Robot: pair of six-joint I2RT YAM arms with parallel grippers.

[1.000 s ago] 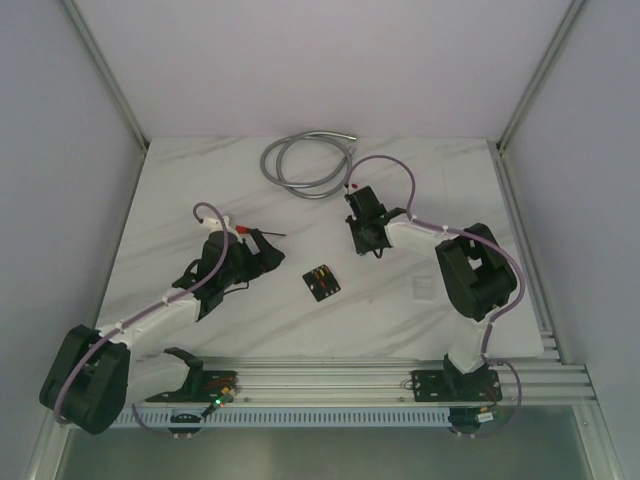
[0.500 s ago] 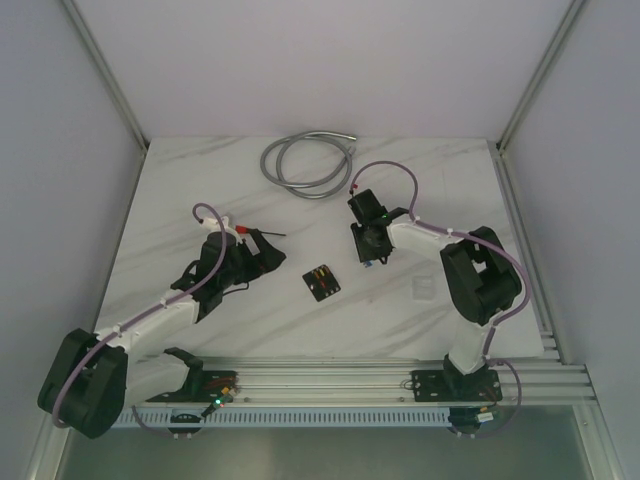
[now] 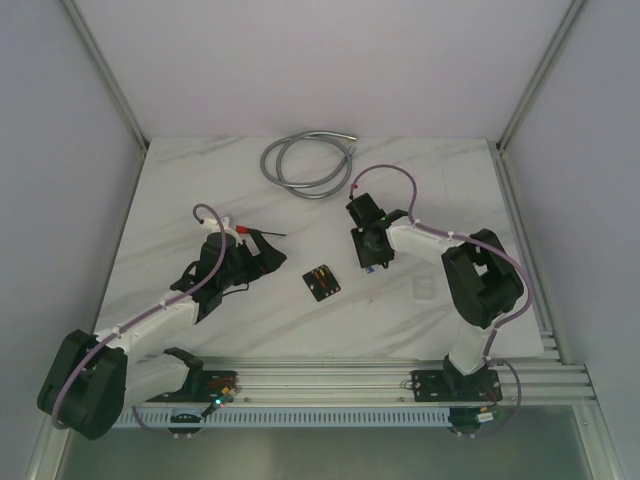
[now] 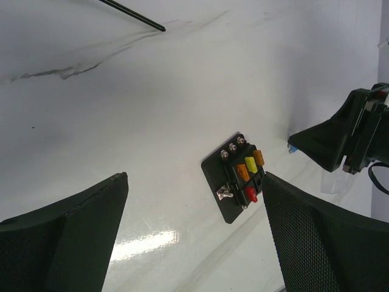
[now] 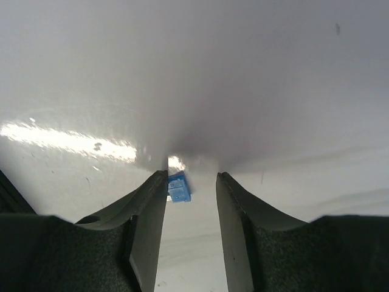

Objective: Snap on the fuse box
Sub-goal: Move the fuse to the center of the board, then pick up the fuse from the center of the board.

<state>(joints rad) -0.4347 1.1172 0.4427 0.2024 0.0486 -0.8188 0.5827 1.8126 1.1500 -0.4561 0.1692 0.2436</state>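
The fuse box [image 3: 321, 281] is a small black square block with orange, yellow and red fuses in its slots; it lies flat on the white marble table. In the left wrist view the fuse box [image 4: 239, 176] lies just ahead of the right finger. My left gripper [image 3: 252, 262] stands wide open to the left of it, nothing between its fingers [image 4: 91, 225]. My right gripper [image 5: 191, 176] points down at the table to the upper right of the box, jaws apart. A small blue fuse [image 5: 179, 187] lies on the table against its left finger, not pinched.
A grey coiled cable [image 3: 305, 160] lies at the back of the table. A faint clear square piece [image 3: 423, 290] rests right of the fuse box. A thin black rod [image 3: 268, 234] sticks out by the left arm's wrist. The right gripper's body [image 4: 346, 137] shows in the left wrist view.
The right gripper's jaws have spread apart and it has shifted slightly nearer, leaving the blue fuse on the table. The left arm and the fuse box have not moved.
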